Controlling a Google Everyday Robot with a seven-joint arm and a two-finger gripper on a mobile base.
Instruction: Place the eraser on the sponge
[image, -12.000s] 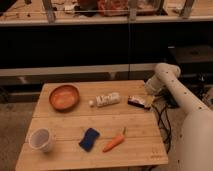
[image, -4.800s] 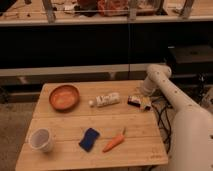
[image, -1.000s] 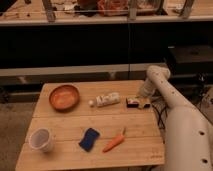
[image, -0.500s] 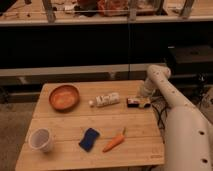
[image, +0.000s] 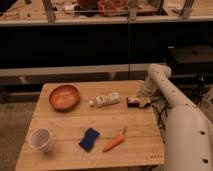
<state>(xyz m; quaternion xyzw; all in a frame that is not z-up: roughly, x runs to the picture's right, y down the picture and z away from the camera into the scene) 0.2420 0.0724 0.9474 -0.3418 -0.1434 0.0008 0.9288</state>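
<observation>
On the wooden table (image: 60, 122), six loose items are sitting, one of each: one eraser (image: 133, 101), one blue sponge (image: 89, 139), one orange carrot (image: 114, 142), one white packet (image: 107, 99), one reddish-brown bowl (image: 64, 97) and one white cup (image: 41, 140).

One white arm (image: 165, 92) is reaching down from the right side, and its one gripper (image: 143, 101) is sitting low at the table's right rear area. The eraser is lying partly under the gripper, touching it or nearly so; contact is not resolving. Whether the gripper is spread, pressed together or pinching the eraser: cannot tell.

The eraser is lying flat on the boards, right of the packet and well apart from the sponge, which is resting toward the front, left of centre, just beside the carrot. The eraser's long axis is appearing to run left to right, roughly parallel to the table's rear edge, with its right end under the gripper. The dark body is showing; which end is the tan one cannot be told.
</observation>
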